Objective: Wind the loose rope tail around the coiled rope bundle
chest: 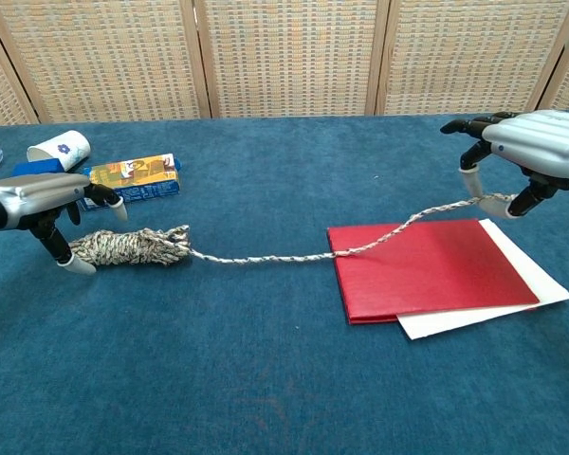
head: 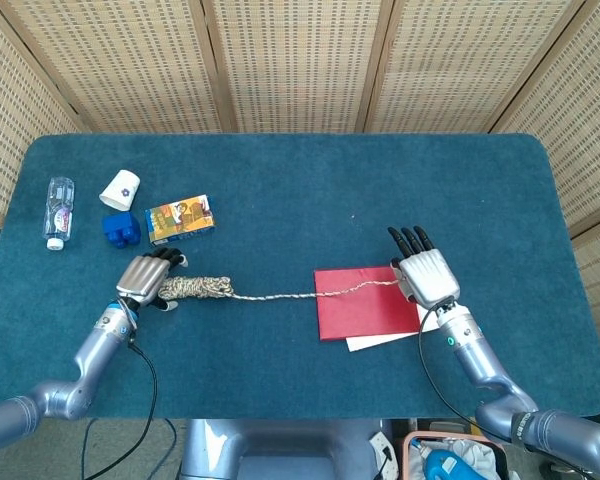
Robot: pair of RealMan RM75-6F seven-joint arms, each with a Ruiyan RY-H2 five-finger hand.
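The coiled rope bundle (head: 194, 288) lay on the blue table (head: 280, 200), with the left hand (head: 148, 279) closing around its end. The loose rope tail (chest: 294, 256) was stretched across the red folder (chest: 427, 267) and pinched by the right hand (chest: 526, 152).

A desk (head: 280, 180) covered in dark teal felt-like cloth, with rounded corners, fills most of the scene. Behind it stands a folding screen (head: 290, 60) of pale woven cane panels set in light wooden frames, angled inward on both sides. The lighting is even and bright, casting only soft shadows on the cloth.
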